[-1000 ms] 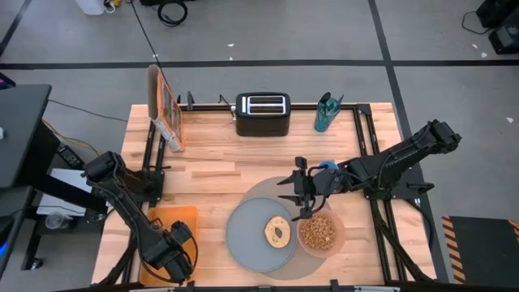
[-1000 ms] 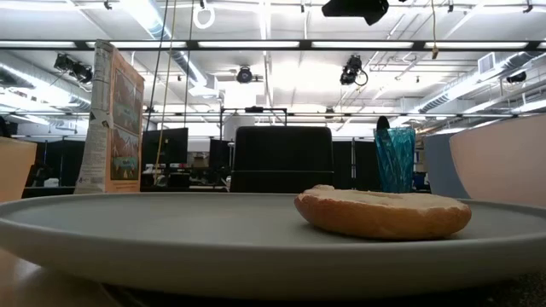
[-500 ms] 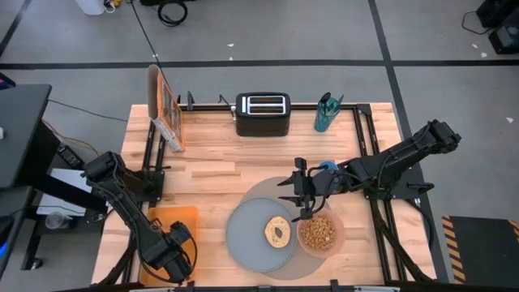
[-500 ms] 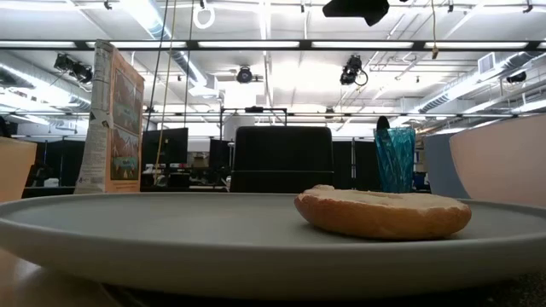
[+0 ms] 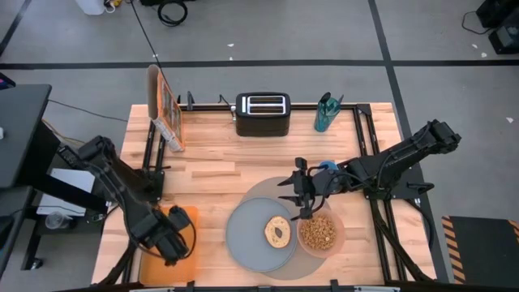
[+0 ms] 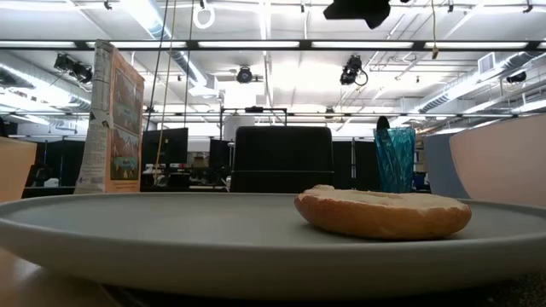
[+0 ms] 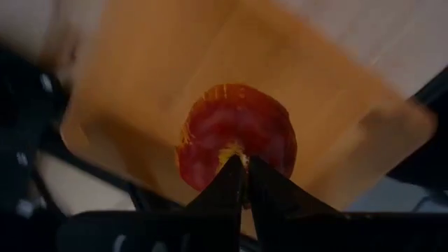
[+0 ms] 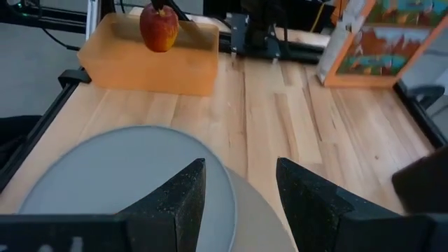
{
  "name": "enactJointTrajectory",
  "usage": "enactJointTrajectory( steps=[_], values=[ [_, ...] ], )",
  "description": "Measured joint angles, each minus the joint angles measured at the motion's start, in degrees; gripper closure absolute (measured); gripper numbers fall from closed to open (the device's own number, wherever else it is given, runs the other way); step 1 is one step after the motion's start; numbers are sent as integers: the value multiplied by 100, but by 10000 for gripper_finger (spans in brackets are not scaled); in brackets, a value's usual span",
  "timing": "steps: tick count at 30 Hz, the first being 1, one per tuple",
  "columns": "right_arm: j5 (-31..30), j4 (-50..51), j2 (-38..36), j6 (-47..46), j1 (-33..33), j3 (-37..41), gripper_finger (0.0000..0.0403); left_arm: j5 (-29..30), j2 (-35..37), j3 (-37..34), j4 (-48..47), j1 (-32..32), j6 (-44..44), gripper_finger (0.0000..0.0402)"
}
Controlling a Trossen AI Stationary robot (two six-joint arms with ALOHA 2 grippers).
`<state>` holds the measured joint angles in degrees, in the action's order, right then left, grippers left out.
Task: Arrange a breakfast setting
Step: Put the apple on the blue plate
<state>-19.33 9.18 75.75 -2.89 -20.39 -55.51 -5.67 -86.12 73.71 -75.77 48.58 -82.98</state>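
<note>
Left claw (image 7: 243, 162): your fingers are pinched together on the stem of the small red apple (image 7: 236, 136), which hangs under them above the orange tray (image 5: 169, 235) at the table's (image 5: 211, 162) 8 o'clock corner.
Apple seen from across: in the right wrist view the apple (image 8: 159, 28) is clear of the tray (image 8: 150, 59), not touching it.
Right claw (image 5: 302, 197): your fingers are part open and hold nothing; the claw hovers at the 12 o'clock edge of the pink bowl (image 5: 319, 234).
Bowl: it holds brown cereal (image 5: 318, 233) and sits on the grey mat (image 5: 272, 195), at 3 o'clock of the plate (image 5: 247, 235).
Bagel (image 5: 278, 233): it lies on the plate's 3 o'clock side, just beside the bowl.
Toaster (image 5: 263, 113): it stands at the table's 12 o'clock edge.
</note>
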Motion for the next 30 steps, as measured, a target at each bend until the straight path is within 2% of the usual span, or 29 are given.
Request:
enactJointTrajectory(
  steps=[8, 14, 19, 24, 30],
  values=[
    [42, 588, 0, -593, -1, 0, 220, 1073, 415, 694, -27, -705, 1295, 384],
    [-184, 888, 0, -917, -173, 0, 220, 1220, 395, 847, 679, -1372, 2589, 384],
    [-359, 1545, -16, -1580, -345, 0, 220, 853, 66, 835, 1375, -1893, 3702, 384],
    [-492, 2109, -99, -2222, -579, 0, 220, 196, -514, 835, 2014, -2308, 4543, 380],
    [-828, 2227, -248, -2505, -891, 0, 220, -502, -1269, 835, 2526, -2683, 5469, 381]
  ],
)
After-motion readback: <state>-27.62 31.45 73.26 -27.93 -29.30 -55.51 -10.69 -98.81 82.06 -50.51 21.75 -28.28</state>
